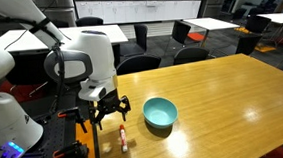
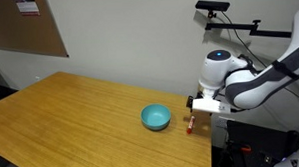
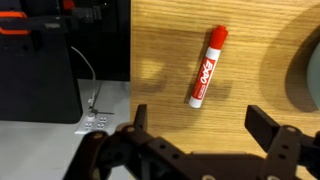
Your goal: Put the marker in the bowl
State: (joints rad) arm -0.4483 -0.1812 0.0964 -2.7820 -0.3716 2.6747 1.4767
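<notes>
Red and white, the marker (image 3: 207, 67) lies flat on the table (image 3: 165, 40), mid-frame in the wrist view, with the bowl (image 3: 308, 72) at the right edge. The gripper (image 3: 200, 125) hangs wide open, empty.

light: bright, even indoor | glare: pale sheen on table (image 1: 233, 93) | shadows: soft | focus: slightly blurry

The marker (image 3: 208, 66) lies on the table (image 1: 232, 83) near its edge, below your gripper (image 3: 200, 120). The bowl (image 1: 160, 112) stands apart from the marker.
</notes>
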